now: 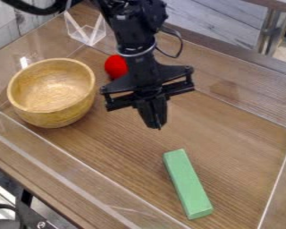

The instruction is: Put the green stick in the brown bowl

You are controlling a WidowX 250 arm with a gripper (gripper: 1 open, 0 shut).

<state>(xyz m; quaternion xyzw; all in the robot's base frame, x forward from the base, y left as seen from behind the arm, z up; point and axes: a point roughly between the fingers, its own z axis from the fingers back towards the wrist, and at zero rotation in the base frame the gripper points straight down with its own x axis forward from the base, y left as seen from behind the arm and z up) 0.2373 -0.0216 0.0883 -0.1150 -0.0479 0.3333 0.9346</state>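
The round, light tan wooden bowl with thick walls and visible grain [53, 92] rests at the left of the frame, its hollow facing up. The flat, elongated, plain light green rectangular stick [188, 184] lies on the brown wooden table [121, 152] at the lower right of the frame, well apart from the bowl. Its long axis runs at a slant, the upper end lying farther left than the lower end. The black robot arm [136, 45] enters from the top of the frame and extends down to the upper centre, to the right of the bowl. The dark fingers [150, 113] point downward near the centre of the frame; they are closed, with nothing visible between them. They are apart from both the stick and the bowl, above and to the left of the stick in the frame. The red ball-like fruit [114, 65] sits at the upper left of centre, between the bowl and the arm in the frame and partly hidden by the arm. The clear plastic stand [86, 29] occupies the upper left of the frame, beyond the fruit. A black cable [14, 201] shows at the lower left edge.
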